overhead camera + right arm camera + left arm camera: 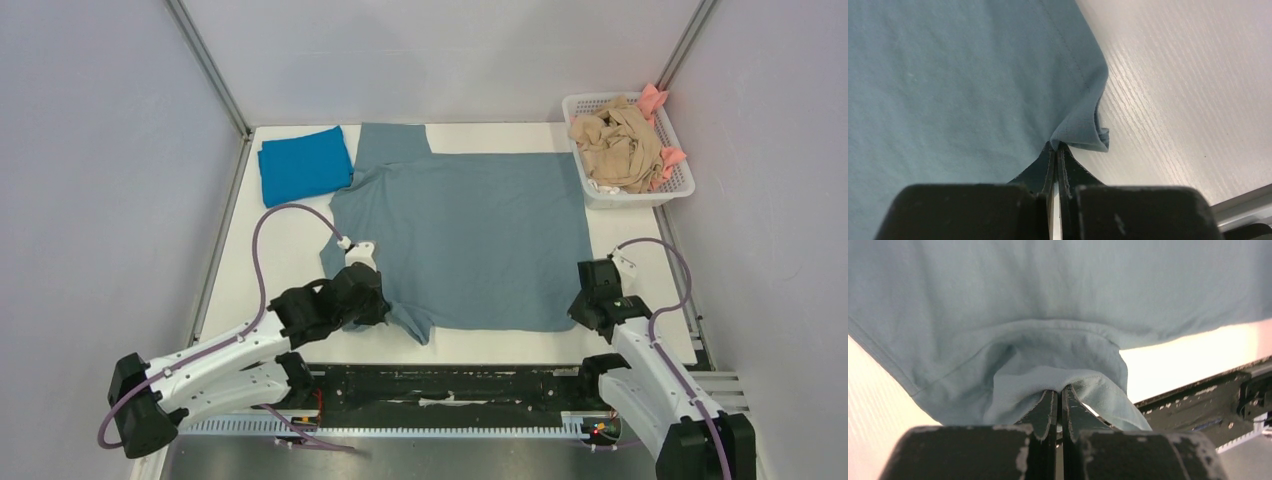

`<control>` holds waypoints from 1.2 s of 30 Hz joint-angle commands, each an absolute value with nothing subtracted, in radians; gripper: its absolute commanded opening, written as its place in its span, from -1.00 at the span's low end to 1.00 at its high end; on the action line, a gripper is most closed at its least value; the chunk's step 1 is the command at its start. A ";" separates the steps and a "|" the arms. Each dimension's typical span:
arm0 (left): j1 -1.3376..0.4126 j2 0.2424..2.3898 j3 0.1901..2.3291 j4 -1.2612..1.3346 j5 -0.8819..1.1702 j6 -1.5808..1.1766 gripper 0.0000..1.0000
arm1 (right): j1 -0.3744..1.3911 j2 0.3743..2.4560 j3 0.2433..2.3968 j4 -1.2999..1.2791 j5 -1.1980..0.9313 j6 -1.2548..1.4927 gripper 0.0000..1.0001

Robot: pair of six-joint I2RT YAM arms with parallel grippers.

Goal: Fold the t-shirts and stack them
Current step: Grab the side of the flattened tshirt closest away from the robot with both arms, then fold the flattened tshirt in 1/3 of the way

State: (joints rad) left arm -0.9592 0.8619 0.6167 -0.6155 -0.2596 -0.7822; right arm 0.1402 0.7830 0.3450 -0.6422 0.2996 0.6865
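Observation:
The large dusty grey-blue t-shirt [470,235] lies spread flat on the white table. My left gripper [380,305] is shut on its near left sleeve; in the left wrist view the cloth [1048,340] bunches over the closed gripper [1062,388]. My right gripper [583,312] is shut on the shirt's near right hem corner; in the right wrist view the corner [1083,127] folds up at the closed gripper [1056,146]. The bright blue t-shirt [303,163] lies folded at the far left of the table.
A white basket [678,186] at the far right holds a crumpled beige shirt [617,142] and a pink one [653,100]. A black rail [450,385] runs along the table's near edge. Grey walls close in left, right and back.

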 commanded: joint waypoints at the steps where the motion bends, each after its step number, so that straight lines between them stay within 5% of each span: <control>1: -0.901 0.882 0.690 -0.523 -0.311 -0.715 -0.95 | 0.141 0.831 0.434 -0.573 0.278 0.614 -1.00; 15: -0.721 1.050 0.842 -0.462 -0.460 -0.611 -0.95 | 0.119 0.948 0.570 -0.288 0.273 0.589 -1.00; 23: -0.670 1.086 0.806 -0.183 -0.447 -0.371 -0.95 | 0.100 1.005 0.578 -0.140 0.233 0.615 -1.00; 36: -0.574 1.296 0.947 -0.149 -0.411 -0.266 -0.96 | 0.083 1.080 0.588 -0.044 0.248 0.623 -1.00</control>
State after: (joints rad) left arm -0.6033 1.2552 0.8906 -0.2390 -0.4149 -0.3470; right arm 0.0925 1.0645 0.5411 -0.1207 0.2367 0.6128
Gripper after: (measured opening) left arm 0.044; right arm 0.008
